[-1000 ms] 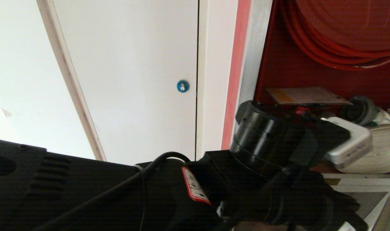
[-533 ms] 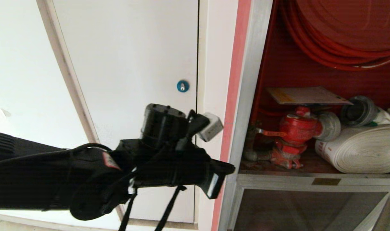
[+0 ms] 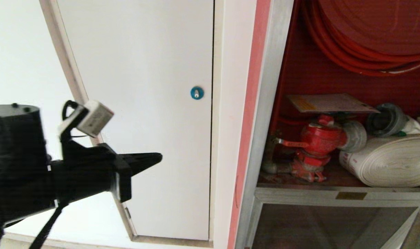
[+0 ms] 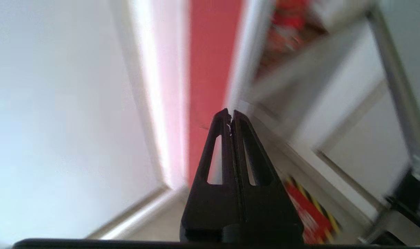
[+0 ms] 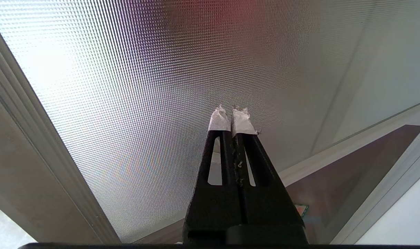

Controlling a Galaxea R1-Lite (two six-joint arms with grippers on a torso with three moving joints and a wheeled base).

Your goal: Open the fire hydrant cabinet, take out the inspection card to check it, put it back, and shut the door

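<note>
Head view: the left hand [image 3: 154,159], black, with its two fingers pressed together and nothing between them, hangs in front of a plain white door [image 3: 140,103] that has a round blue lock [image 3: 196,92]. Well off to the far side of that hand, past a pink wall strip [image 3: 251,103], the fire hydrant cabinet [image 3: 275,86] stands open, red inside, with a coiled red hose reel [image 3: 369,41] above, a red valve [image 3: 317,141] below it, and a white rolled hose [image 3: 386,162] beside the valve. A flat card-like sheet [image 3: 330,102] lies above the valve; whether it is the inspection card cannot be told. Left wrist view: the left hand [image 4: 231,116] points toward the pink strip and the cabinet's silver frame [image 4: 244,69], touching neither. Right wrist view: the right hand [image 5: 232,119], fingers closed with white tape on the tips and empty, sits close to a textured glass panel [image 5: 144,86] in a silver frame, probably the door swung wide. By the look of things the card is no longer out, so the closing step seems to be in hand. The next move likely calls for a hand to get behind the door's free edge and push it round to the frame until it latches.
</note>
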